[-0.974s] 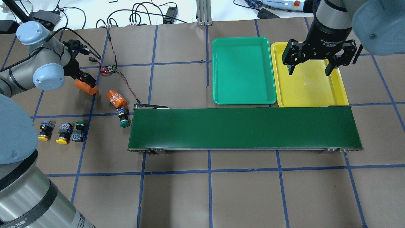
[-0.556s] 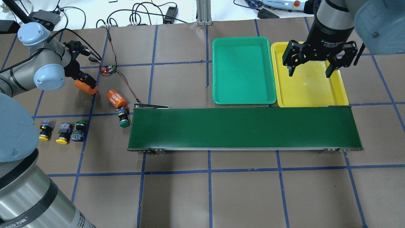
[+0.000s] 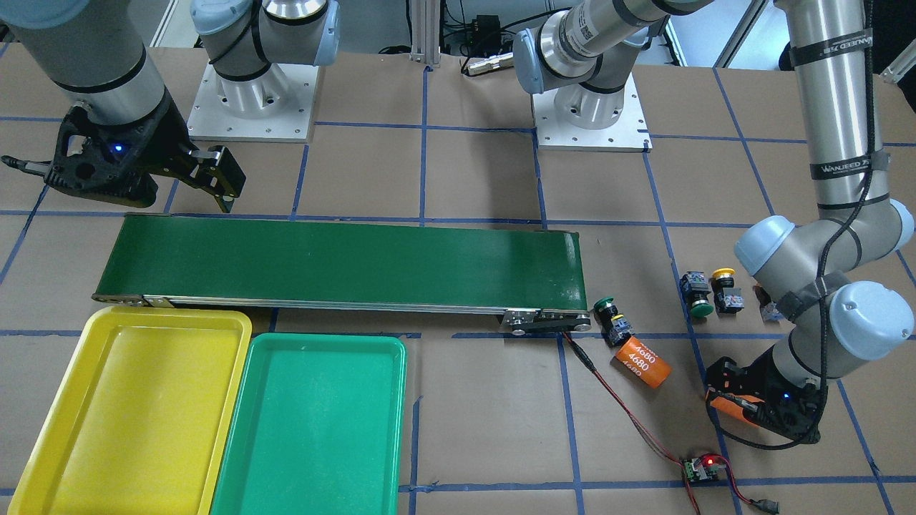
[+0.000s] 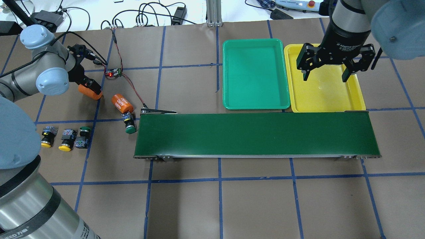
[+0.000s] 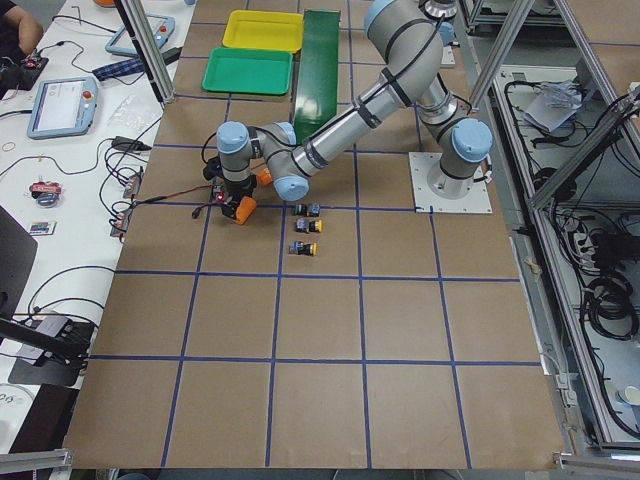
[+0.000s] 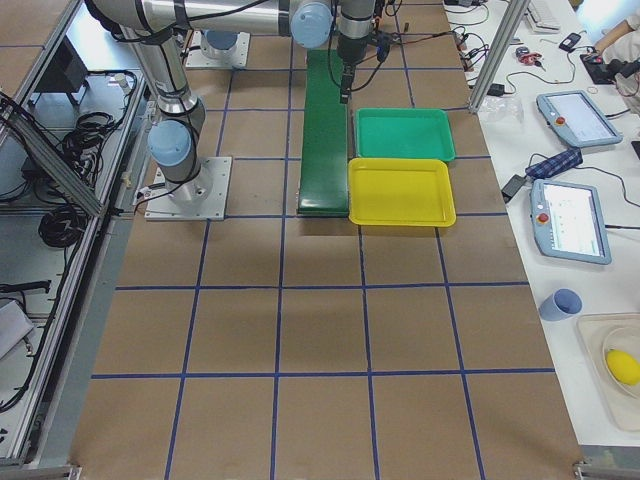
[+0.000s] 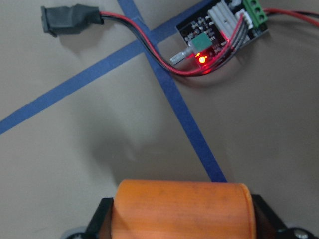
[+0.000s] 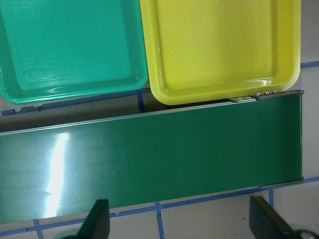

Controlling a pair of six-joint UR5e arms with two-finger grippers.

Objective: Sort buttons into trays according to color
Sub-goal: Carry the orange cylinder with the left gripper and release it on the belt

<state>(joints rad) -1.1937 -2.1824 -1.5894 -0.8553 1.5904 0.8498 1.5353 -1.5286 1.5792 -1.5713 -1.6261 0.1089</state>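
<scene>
Left claw [image 7: 183, 219] grasps an orange plastic cylinder [image 4: 87, 92] near the small circuit board; right claw [image 4: 324, 78] (released) hangs over the green conveyor belt.

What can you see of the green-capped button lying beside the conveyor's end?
The green-capped button lies on its side just off the conveyor belt, at its end on the robot's left. It has a green mushroom cap, a black body and a grey-blue contact block. The cap points toward the robot; the block end sits against the orange cylinder marked 4680. Whether it touches the conveyor's frame I cannot tell.
</scene>
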